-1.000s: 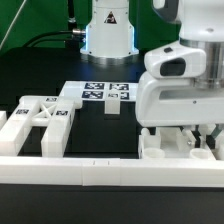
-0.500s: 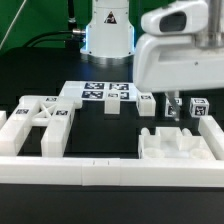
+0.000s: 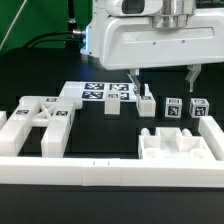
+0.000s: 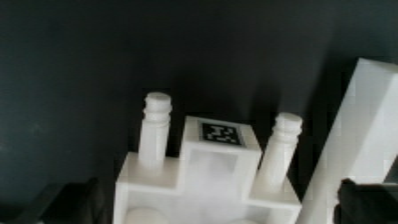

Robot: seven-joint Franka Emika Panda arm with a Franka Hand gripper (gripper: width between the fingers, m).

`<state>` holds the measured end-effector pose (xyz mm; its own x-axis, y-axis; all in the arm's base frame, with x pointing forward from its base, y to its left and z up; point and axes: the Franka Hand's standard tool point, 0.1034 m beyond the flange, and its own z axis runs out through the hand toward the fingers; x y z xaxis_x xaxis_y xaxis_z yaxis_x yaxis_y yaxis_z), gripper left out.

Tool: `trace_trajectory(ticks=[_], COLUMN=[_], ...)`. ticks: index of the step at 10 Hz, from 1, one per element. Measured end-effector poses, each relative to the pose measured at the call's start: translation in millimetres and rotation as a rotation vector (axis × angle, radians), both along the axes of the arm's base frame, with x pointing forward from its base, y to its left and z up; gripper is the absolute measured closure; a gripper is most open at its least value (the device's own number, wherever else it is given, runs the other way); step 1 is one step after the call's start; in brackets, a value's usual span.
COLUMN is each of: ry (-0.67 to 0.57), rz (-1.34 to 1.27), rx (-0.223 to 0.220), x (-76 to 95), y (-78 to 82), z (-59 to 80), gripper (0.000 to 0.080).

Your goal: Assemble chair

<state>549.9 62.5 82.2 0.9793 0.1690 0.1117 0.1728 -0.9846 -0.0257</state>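
Border rail [image 3: 100, 172] is running along the near edge of the black table [image 3: 110, 205]. Just behind it, toward the exterior view's right, a pegged block [image 3: 178, 146] of the chair is sitting with nothing gripping it.

The wrist view is looking down on the same kind of part. The pegged block [image 4: 196, 175] is showing two upright pegs with a square tag [image 4: 219, 132] between them. A plain white piece [image 4: 365, 110] is standing just beside it, and what it belongs to cannot be told. Two dark, blurred fingers [image 4: 68, 200] are showing at the corners, well apart and clear of the block.

Toward the exterior view's left, also behind the rail, the notched blocks [image 3: 40, 118] are lying close together. Farther back, three small tagged cubes [image 3: 173, 108] are standing in a row at the exterior view's right.

The gripper [image 3: 164, 85] is hanging above that row with its jaws spread wide and nothing between them. One of its fingers [image 3: 133, 80] is appearing just beside the first cube, though whether they are touching cannot be told.

The marker board [image 3: 107, 93] is lying flat next to the cubes, toward the middle. Beyond everything, the robot base [image 3: 108, 35] is rising at the back of the table.
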Motion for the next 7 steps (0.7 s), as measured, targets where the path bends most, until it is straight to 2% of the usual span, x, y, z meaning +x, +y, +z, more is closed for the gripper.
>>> trace_trajectory(ticks=[3, 4, 5, 7], ry=[0.010, 0.039, 0.064, 0.058], rz=[-0.042, -0.109, -0.114, -0.103], rx=[0.010, 0.026, 0.021, 0.013], x=[-4.4, -17.7, -33.4, -52.2], y=[-1.9, -6.2, -6.8, -8.6], z=[-3.9, -12.7, -22.5, -37.5], gripper=[0.0151, 0.0151, 0.0151, 0.0151])
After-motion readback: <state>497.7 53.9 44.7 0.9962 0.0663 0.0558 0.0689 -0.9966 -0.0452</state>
